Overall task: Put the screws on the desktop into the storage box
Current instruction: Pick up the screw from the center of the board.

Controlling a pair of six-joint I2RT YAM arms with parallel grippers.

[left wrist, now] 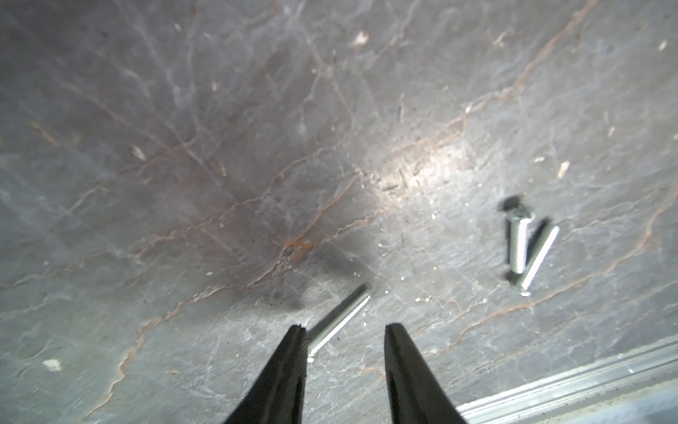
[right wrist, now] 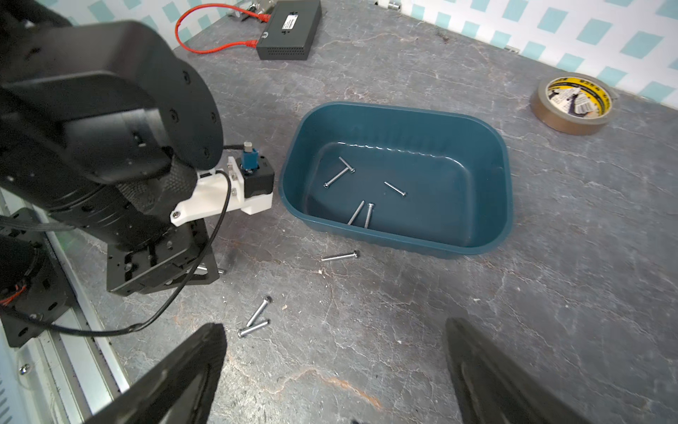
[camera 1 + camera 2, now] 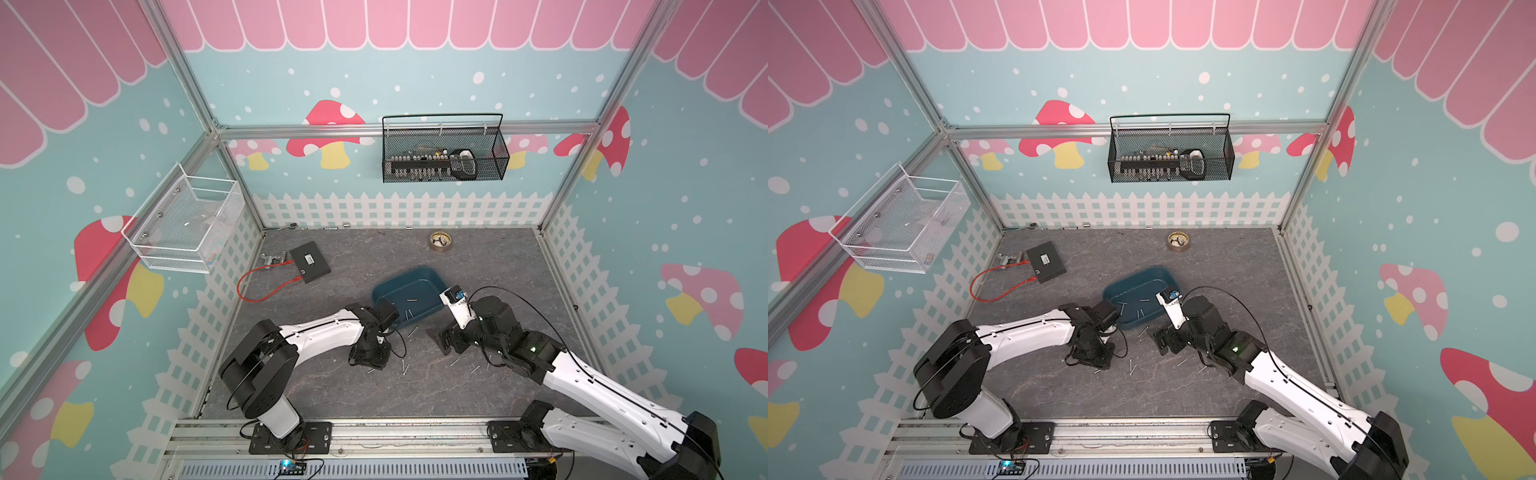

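The dark teal storage box (image 3: 419, 286) (image 2: 403, 128) stands mid-desktop with several screws (image 2: 361, 213) lying in it. More screws lie loose on the grey marbled desktop (image 3: 415, 395): one (image 2: 339, 256) just in front of the box, a crossed pair (image 2: 257, 319) (image 1: 524, 249), and others (image 3: 454, 362) under the right arm. My left gripper (image 1: 346, 326) points down at the desktop, jaws partly open, with one screw (image 1: 339, 323) lying between them close to one finger, not gripped. My right gripper (image 2: 330, 326) hovers wide open near the box, nothing between its fingers.
A flat black box (image 3: 309, 262) with a red cable sits at the back left. A tape roll (image 3: 440, 242) lies behind the storage box. A black mesh basket (image 3: 444, 153) and a white wire basket (image 3: 187, 224) hang on the walls. A metal rail (image 3: 374, 432) runs along the front.
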